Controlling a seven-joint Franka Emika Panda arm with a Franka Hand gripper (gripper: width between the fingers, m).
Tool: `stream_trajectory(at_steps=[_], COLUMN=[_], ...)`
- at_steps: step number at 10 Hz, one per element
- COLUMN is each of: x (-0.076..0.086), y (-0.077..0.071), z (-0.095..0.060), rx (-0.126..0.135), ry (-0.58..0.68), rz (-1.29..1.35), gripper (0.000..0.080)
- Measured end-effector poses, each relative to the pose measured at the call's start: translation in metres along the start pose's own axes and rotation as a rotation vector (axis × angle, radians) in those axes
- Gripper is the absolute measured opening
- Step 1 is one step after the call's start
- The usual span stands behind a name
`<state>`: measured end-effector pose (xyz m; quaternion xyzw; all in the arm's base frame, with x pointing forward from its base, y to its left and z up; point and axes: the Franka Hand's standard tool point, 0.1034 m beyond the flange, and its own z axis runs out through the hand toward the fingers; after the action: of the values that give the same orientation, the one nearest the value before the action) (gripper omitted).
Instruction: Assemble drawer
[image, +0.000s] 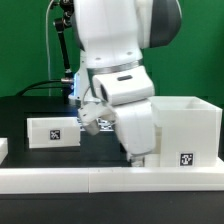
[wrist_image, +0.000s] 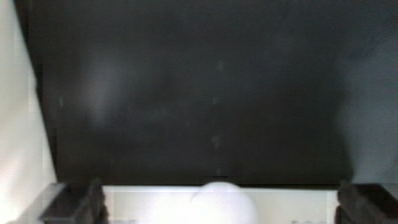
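My gripper (wrist_image: 217, 205) sits low on the counter (wrist_image: 214, 90) just beside the big drawer casing (image: 190, 125), fingers (wrist_image: 71, 205) spread wide with nothing held, so I think I must next fetch the small drawer box (image: 55, 130) on the exterior view's left.

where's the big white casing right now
In the exterior view the big casing stands at the view's right, just behind the low white rail, with the robot arm covering its left edge.

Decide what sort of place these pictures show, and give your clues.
Probably a robotics lab bench: a white robot arm over a black table, white drawer boxes carrying square printed tags, and a plain green backdrop behind.
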<state>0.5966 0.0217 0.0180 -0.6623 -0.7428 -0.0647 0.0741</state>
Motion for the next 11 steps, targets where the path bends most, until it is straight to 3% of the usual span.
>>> stream_trajectory(at_steps=[1, 6, 9, 11], x=[0.008, 0.007, -0.027, -0.057], y=[0.001, 0.0, -0.003, -0.014], z=[0.001, 0.002, -0.007, -0.029], rx=[0.001, 0.006, -0.005, -0.047], ry=[0.002, 0.0, -0.012, -0.033], rz=[-0.014, -0.003, 0.019, 0.069], gripper=[0.0649, 0.0649, 0.0649, 0.0649])
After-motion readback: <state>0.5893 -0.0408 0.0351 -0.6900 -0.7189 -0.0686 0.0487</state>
